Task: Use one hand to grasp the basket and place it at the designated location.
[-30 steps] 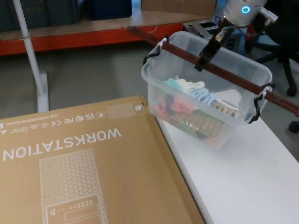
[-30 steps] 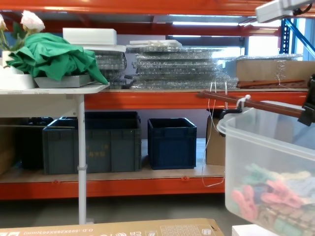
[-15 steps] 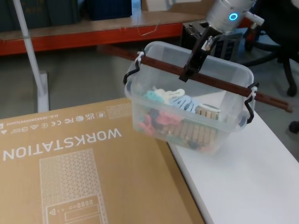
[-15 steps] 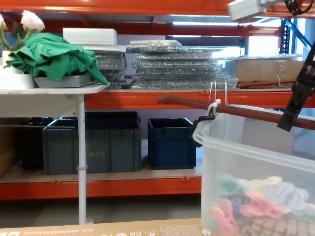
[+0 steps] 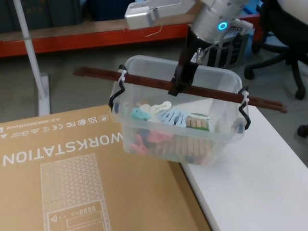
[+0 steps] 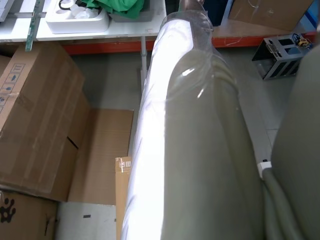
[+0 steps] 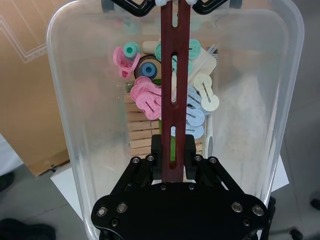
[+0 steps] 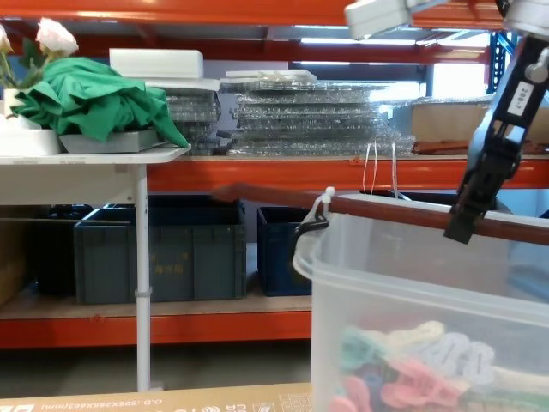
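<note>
1. Right gripper was clamped on the reddish-brown bar handle, near mid-span.
2. Basket hung clear of any surface at centre of the head frame, over the edge where the cardboard box met the white table. Pegs lay inside.
3. Judged: grasp and lift done; set-down and release left. Designated spot could not be told.

The clear plastic basket, holding colourful pegs, hangs raised and slightly tilted from its reddish-brown bar handle, mid-scene.
</note>
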Motion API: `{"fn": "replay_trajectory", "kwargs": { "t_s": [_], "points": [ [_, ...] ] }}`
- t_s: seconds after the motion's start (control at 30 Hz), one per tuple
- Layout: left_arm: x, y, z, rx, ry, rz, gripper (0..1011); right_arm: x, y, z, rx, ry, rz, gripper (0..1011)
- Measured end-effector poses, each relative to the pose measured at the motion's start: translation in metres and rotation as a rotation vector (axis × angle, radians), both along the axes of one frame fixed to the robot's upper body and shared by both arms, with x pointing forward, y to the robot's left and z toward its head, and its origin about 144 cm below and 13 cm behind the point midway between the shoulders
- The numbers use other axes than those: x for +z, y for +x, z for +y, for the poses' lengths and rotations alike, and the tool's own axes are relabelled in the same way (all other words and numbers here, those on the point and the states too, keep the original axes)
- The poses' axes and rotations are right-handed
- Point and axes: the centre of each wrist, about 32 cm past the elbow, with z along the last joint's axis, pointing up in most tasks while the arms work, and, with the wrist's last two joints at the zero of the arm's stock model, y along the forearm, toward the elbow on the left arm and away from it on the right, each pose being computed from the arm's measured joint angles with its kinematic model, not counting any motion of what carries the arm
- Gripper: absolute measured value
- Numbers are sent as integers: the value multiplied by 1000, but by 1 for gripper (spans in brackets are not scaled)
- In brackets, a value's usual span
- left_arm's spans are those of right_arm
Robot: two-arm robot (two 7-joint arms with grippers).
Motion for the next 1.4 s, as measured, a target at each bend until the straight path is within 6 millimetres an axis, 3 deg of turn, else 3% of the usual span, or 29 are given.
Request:
{"fn": "replay_trajectory", "kwargs": {
  "t_s": [0.93,1.4],
  "points": [
    [0,0,0,0,0,0,0,-13,-19,59,323,-72,17,239],
    [0,0,0,0,0,0,0,-20,-27,80,388,-88,21,239]
  ]
}}
